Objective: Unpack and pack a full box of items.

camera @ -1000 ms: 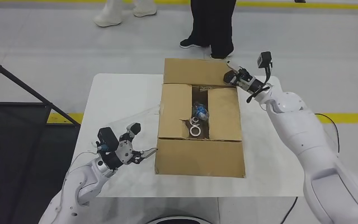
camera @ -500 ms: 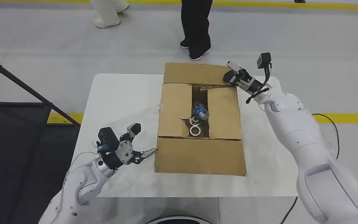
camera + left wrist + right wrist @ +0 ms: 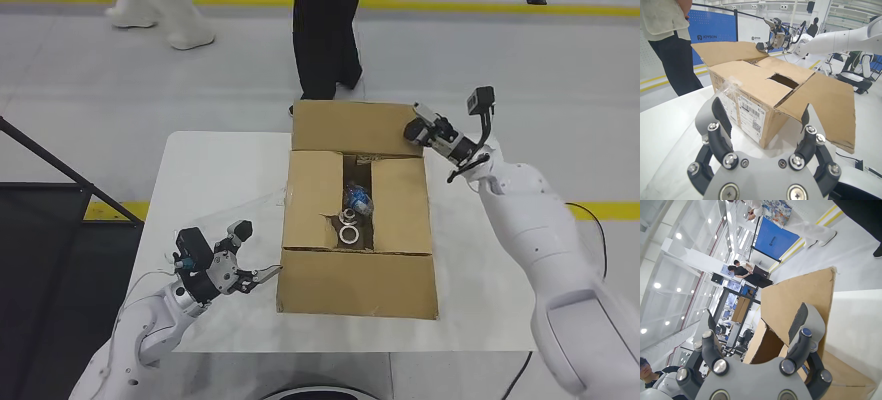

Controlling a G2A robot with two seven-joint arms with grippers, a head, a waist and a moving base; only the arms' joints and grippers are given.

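Box (image 3: 315, 200) contact is at one spot: a finger of my right gripper (image 3: 417, 128) touches the right corner of the far flap (image 3: 345, 128), fingers spread wide, gripping nothing. My left gripper (image 3: 762, 106) hangs equally open and empty just beside the box's near left corner. The box sits mid-table (image 3: 215, 180), with small items (image 3: 350, 222) showing through the gap between its inner flaps.

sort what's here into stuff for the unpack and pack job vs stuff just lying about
For the job: cardboard box, items inside it, left gripper, right gripper.
Just about: table, peeled clear tape, blue panel.
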